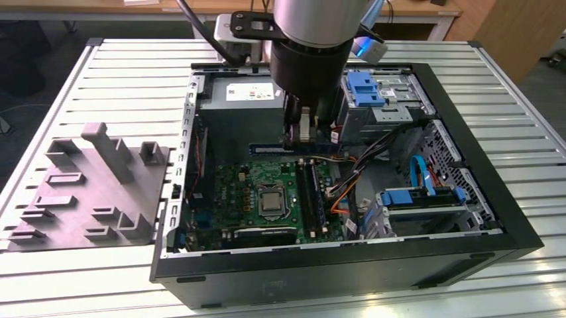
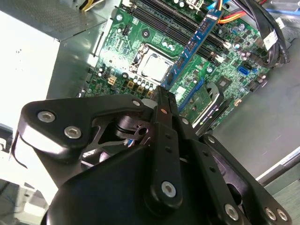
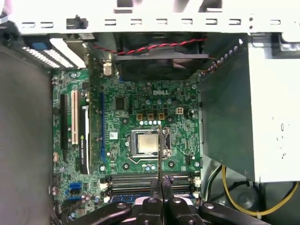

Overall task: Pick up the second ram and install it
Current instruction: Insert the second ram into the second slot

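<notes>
One open computer case (image 1: 354, 271) lies on its side on the slatted metal table (image 1: 115, 73). Nearest us is its black wall, and past that we see the green motherboard (image 1: 234, 192) on the case floor, with the processor socket (image 1: 268, 201) and the long black memory slots (image 1: 311, 192) beside it. Higher up, toward the case's far edge, the second ram (image 1: 270, 150) hangs clear of the board and sits in no slot. It stands on edge with its long axis level, running from the exterior view's left to the exterior view's right, so it lies crosswise to the slots. In the second wrist view we see the second ram (image 2: 197, 42) stretch away from the fingers, and in the first wrist view it (image 3: 159, 154) is a thin line crossing above the socket. The gripper (image 1: 301, 136) is clamped on its upper edge, off-centre toward the exterior view's left end. Above it the arm (image 1: 305, 53) stands vertical, wrist pointing straight down. Beyond, we see the grey power supply (image 1: 234, 99) against the case's far wall.
</notes>
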Robot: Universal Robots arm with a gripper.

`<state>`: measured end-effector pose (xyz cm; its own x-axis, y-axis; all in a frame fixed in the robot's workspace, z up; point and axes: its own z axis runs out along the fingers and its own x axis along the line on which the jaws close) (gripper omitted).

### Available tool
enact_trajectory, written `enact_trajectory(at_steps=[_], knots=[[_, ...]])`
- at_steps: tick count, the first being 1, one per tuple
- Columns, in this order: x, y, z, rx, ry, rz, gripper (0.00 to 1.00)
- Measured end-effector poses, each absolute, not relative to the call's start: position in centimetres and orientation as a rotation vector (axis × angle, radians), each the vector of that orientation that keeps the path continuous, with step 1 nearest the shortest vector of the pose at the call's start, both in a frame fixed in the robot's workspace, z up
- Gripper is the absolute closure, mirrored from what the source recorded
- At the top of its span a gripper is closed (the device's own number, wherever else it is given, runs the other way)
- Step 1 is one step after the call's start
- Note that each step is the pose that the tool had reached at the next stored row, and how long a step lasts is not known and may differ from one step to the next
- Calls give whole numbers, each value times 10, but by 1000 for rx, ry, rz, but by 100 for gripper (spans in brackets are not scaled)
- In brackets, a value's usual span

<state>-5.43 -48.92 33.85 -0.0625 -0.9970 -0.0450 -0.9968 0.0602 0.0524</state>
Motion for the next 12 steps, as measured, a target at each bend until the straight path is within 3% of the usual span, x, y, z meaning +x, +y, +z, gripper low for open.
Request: enact_trajectory(at_steps=[12], knots=[[-54, -489, 338, 1898, -2507, -108, 89]])
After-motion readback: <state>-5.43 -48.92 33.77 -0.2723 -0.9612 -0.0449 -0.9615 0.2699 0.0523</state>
